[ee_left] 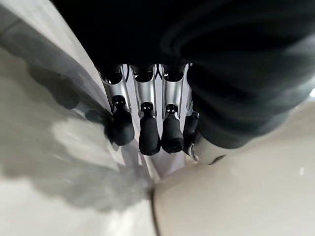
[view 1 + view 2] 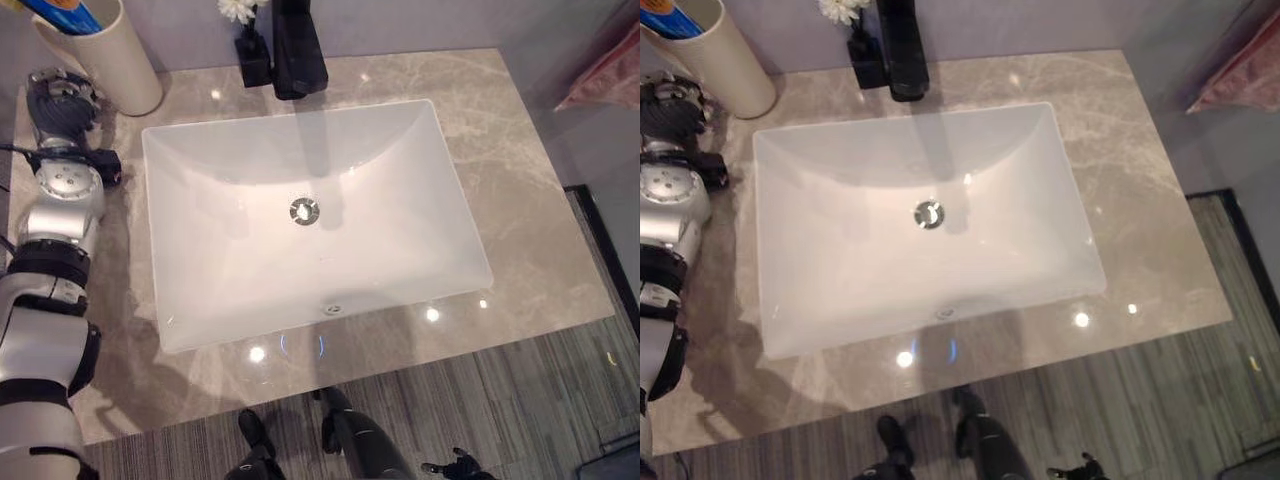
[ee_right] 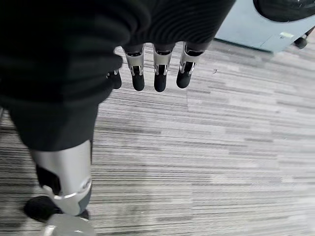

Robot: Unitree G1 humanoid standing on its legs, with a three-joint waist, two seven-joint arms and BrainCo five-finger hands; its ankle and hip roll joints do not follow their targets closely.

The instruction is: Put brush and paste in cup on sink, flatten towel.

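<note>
Striped grey floor (image 2: 520,380) below marble counter (image 2: 520,200) — white sink (image 2: 400,250) set in.

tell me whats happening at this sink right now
Nothing is being held at the moment. The left robot hand is on the marble counter beside the cream cup, fingers relaxed and empty. The cup already holds something blue and orange at its rim. The right robot hand hangs open over the striped floor. A pink towel shows to the right of the white basin.
</note>
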